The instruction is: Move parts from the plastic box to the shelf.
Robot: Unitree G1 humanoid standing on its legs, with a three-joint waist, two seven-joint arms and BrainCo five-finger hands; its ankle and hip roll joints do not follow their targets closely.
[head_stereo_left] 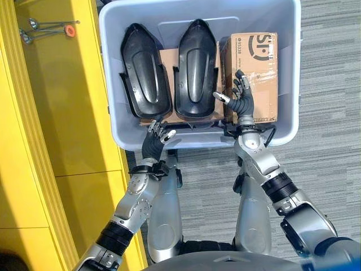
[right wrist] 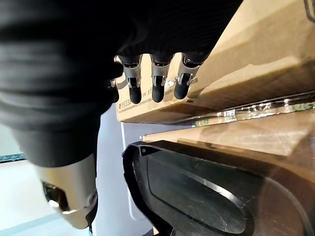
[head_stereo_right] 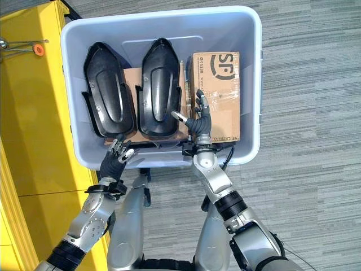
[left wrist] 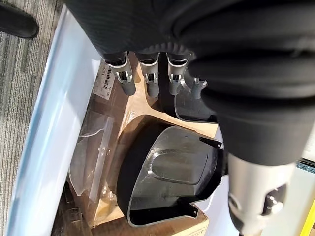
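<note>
Left eye view, right hand (head_stereo_left: pixel 243 99) spread over cardboard box (head_stereo_left: pixel 255 68), left hand (head_stereo_left: pixel 154 139) relaxed at plastic box (head_stereo_left: pixel 115 101) rim

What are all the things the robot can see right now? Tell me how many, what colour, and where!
Plastic box: one, pale blue-grey, on the grey carpet in front of the robot.
Black parts: two, glossy black curved shells, side by side in the box's left and middle, lying on flat cardboard.
Cardboard box: one, brown with tape, in the right side of the plastic box.
Shelf: one, yellow, along the robot's left.
Metal tool: silver with an orange piece, on the shelf at the far end.
Left hand: one, silver with dark tips, open, at the box's near rim.
Right hand: one, open, over the cardboard box's near end.
</note>
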